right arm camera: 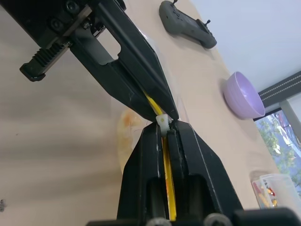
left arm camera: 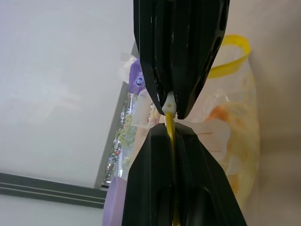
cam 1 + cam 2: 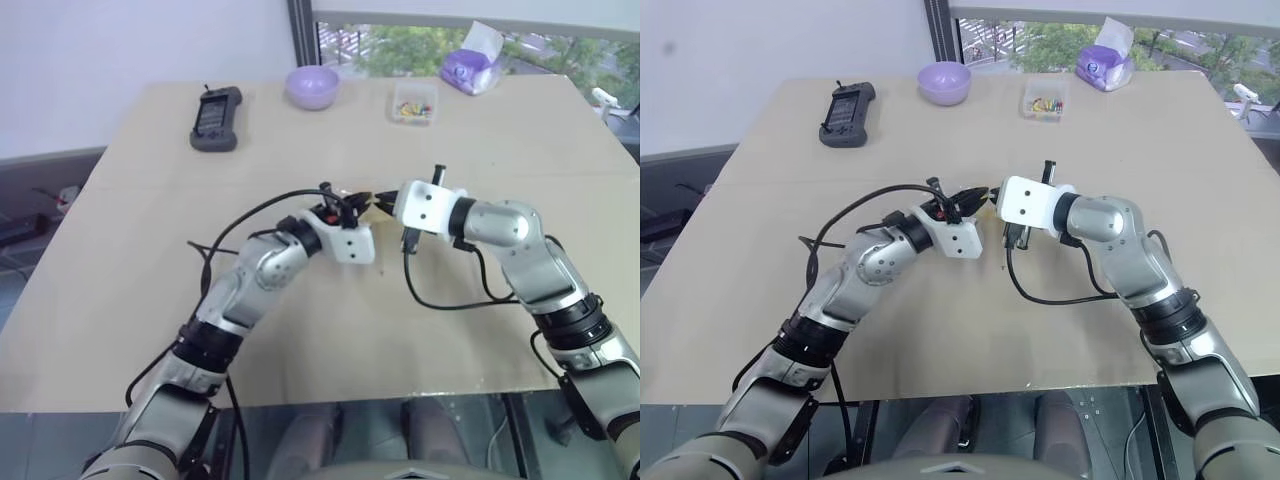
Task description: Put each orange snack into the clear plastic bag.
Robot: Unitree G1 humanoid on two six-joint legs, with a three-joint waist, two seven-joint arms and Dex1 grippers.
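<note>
Both tools (image 1: 162,123) pinch the clear plastic bag (image 2: 235,136) (yellow strip).

Both arms meet mid-table (image 3: 150,300), grippers tip to tip, blocking the centre. At twelve o'clock stand the purple bowl (image 3: 312,86) and small clear box (image 3: 413,103); at eleven the black controller (image 3: 216,118). Bare tabletop lies open at three and nine.

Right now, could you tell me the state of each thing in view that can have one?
left gripper: shut on the clear plastic bag's yellow strip.
right gripper: shut on the same strip.
clear plastic bag: held up between both grippers.
orange snack: inside the bag.
purple bowl: upright.
small clear box: resting on the table.
</note>
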